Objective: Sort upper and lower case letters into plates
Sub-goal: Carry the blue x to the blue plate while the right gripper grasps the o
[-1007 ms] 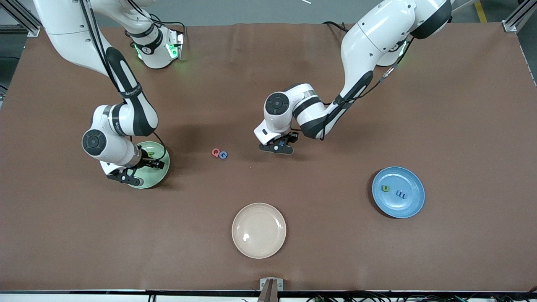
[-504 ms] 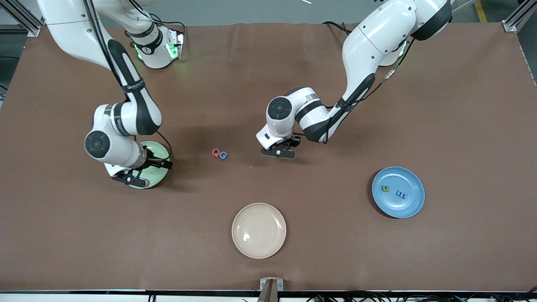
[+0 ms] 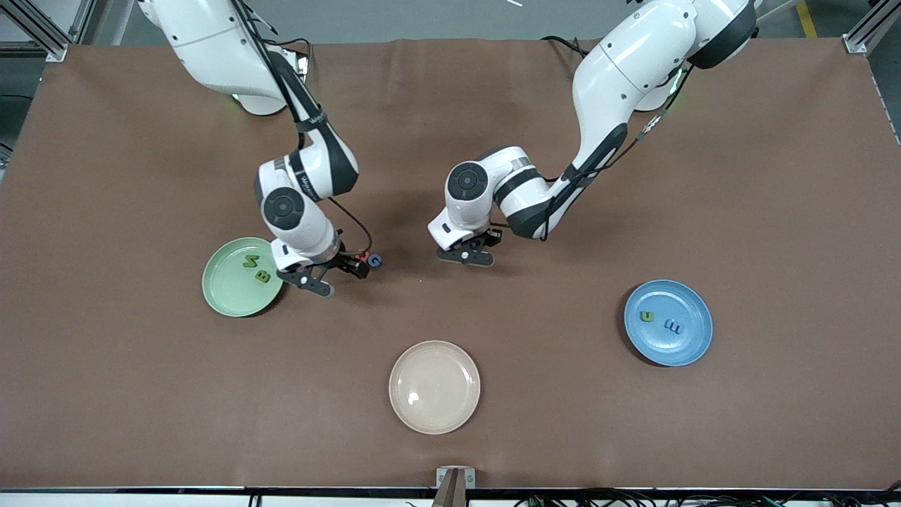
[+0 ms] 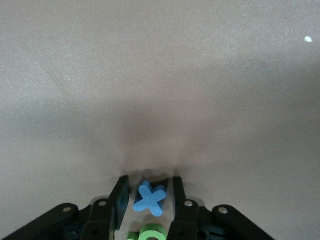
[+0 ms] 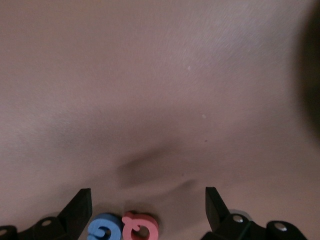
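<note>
My left gripper (image 3: 470,251) is open near the table's middle. Its fingers (image 4: 120,192) stand on either side of the blue x (image 4: 150,198), and a green letter (image 4: 149,233) lies beside the x. My right gripper (image 3: 341,274) is wide open and low by the red Q (image 5: 141,226) and the blue G (image 5: 105,227), which lie side by side between its fingers (image 5: 80,207). In the front view the Q (image 3: 364,256) is partly hidden and the G (image 3: 376,261) shows. The pale green plate (image 3: 224,296) holds a green M (image 3: 248,262) and B (image 3: 262,277). The blue plate (image 3: 686,345) holds a green letter (image 3: 645,316) and the blue m (image 3: 673,326).
A cream-beige plate (image 3: 434,415) with nothing in it sits nearer to the front camera, between the two other plates. The brown table mat (image 3: 563,422) is bare around it. The two grippers are about a plate's width apart.
My right gripper left the pale green plate and moved toward the table's middle to the Q and G, uncovering the M and B. My left gripper closed a little around the x.
</note>
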`<state>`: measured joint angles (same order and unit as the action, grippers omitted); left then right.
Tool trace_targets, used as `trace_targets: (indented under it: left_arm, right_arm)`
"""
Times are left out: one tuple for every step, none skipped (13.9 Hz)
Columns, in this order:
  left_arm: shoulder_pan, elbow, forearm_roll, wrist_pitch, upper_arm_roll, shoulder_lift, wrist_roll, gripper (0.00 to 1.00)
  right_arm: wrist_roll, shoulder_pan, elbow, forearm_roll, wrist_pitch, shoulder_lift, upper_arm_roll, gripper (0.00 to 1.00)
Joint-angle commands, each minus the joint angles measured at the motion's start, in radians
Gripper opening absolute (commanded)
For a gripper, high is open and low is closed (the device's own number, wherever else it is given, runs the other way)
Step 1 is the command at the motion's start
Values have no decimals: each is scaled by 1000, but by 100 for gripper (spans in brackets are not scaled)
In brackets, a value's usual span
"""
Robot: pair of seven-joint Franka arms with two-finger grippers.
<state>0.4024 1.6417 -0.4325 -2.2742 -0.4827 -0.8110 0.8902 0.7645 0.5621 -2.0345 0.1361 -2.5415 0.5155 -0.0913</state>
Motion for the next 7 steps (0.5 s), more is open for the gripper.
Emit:
trace_targets:
  left_arm:
    - [18, -14, -15, 16, 6, -13, 9, 28]
    - [16, -14, -15, 16, 6, -13, 7, 19]
    - [16, -16, -15, 16, 6, -13, 6, 14]
    - [15, -17, -15, 16, 6, -10, 3, 8]
    - [10, -19, -17, 22, 6, -4, 1, 5]
    - [4, -22, -17, 30, 6, 2, 1, 4]
    - [-4, -26, -18, 45, 6, 12, 0, 4]
  right_arm:
    - [12, -4, -12, -9, -20, 11, -13, 100]
    - [12, -2, -24, -9, -29, 11, -13, 100]
    - [13, 2, -41, -9, -46, 9, -11, 100]
    - [15, 12, -56, -7, -52, 9, -11, 100]
    - [33, 22, -65, -7, -52, 8, -11, 100]
    - [61, 33, -70, -7, -49, 3, -11, 100]
    - [79, 50, -78, -9, -49, -2, -11, 100]
